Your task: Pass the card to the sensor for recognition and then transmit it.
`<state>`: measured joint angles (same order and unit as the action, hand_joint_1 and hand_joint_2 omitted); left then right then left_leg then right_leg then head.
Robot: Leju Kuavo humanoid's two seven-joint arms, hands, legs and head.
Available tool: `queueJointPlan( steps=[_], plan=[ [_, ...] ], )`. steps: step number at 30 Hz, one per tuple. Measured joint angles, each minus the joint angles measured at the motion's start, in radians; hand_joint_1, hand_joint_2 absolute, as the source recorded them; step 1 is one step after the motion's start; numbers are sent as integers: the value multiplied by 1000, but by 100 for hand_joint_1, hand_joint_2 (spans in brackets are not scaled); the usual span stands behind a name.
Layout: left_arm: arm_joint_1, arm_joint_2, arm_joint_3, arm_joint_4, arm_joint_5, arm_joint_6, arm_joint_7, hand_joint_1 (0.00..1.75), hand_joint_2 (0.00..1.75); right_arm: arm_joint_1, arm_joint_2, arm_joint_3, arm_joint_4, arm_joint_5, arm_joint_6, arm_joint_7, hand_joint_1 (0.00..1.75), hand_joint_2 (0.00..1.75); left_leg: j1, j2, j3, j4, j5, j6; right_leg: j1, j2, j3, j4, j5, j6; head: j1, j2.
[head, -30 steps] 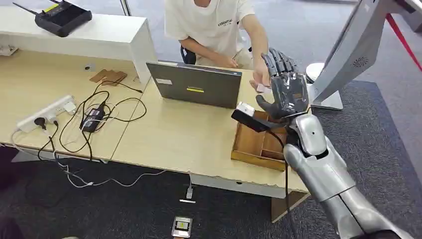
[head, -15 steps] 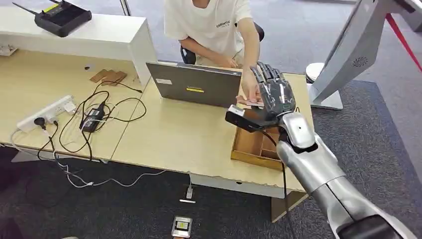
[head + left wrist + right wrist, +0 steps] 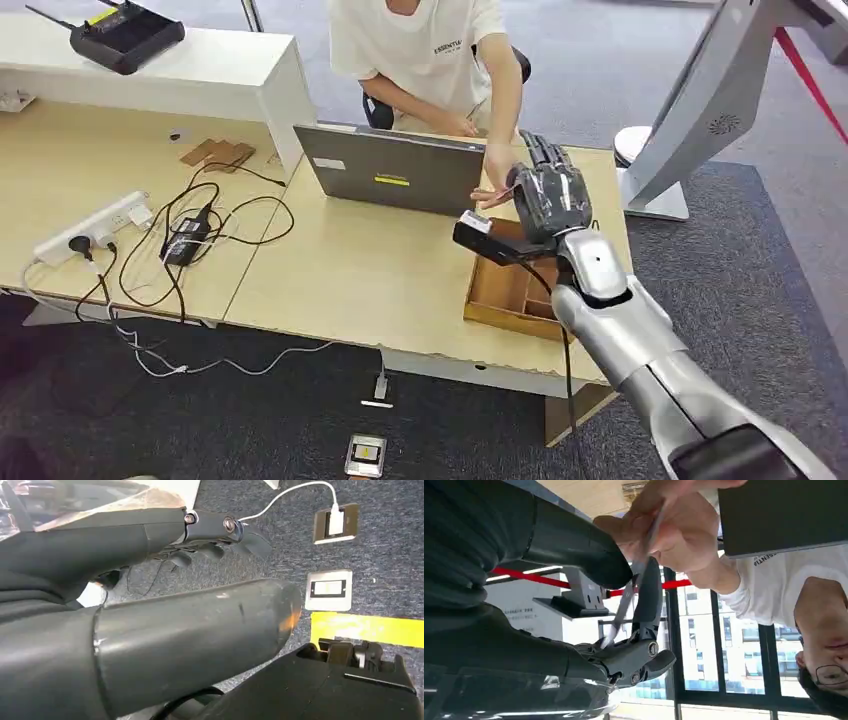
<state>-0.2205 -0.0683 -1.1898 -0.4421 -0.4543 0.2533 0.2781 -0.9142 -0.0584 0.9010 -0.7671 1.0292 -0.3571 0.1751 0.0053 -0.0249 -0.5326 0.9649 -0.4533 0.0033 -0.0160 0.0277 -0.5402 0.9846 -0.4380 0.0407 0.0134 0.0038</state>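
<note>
Since a second ago the right hand (image 3: 552, 200) has come down and forward from its raised pose to meet the person's hand (image 3: 494, 178) beside the grey laptop (image 3: 392, 175). From the head view, the thin pale card (image 3: 497, 192) sits between the two hands, above the far end of the shallow wooden tray (image 3: 505, 295), with the small black wrist camera with a white tag (image 3: 487, 236) just left of the wrist.

From the right wrist view, the card (image 3: 630, 592) runs edge-on between the thick grey thumb (image 3: 574, 542) and a dark finger (image 3: 650, 597) while the person's hand (image 3: 674, 527) pinches its far end; the robot's fingers look closed on it, though the grip is hard to judge edge-on.

From the left wrist view, the left hand (image 3: 210, 535) hangs over grey carpet with fingers open, holding nothing.

The risk is release timing: if the person lets go before the robot's fingers have a firm hold, the card could drop into the tray.
</note>
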Motion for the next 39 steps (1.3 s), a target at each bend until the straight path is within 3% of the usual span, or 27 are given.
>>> queueJointPlan(
  steps=[17,22,39],
  plan=[
    [2,0,6,0,-14,-5,-5,0,0,-4,0,0,29,-50,-46,-3,175,175,0,0,0,0,0,0,0,0,0,0,0,0,0,0],
    [8,0,19,0,8,20,-4,0,0,6,-8,-3,25,-81,-62,-8,175,175,0,0,1,0,0,0,0,0,0,0,0,0,0,0],
    [34,4,53,0,109,98,5,0,0,90,-174,-79,-84,-152,-81,45,175,175,0,0,1,0,0,0,0,0,0,-1,0,0,0,0]
  ],
)
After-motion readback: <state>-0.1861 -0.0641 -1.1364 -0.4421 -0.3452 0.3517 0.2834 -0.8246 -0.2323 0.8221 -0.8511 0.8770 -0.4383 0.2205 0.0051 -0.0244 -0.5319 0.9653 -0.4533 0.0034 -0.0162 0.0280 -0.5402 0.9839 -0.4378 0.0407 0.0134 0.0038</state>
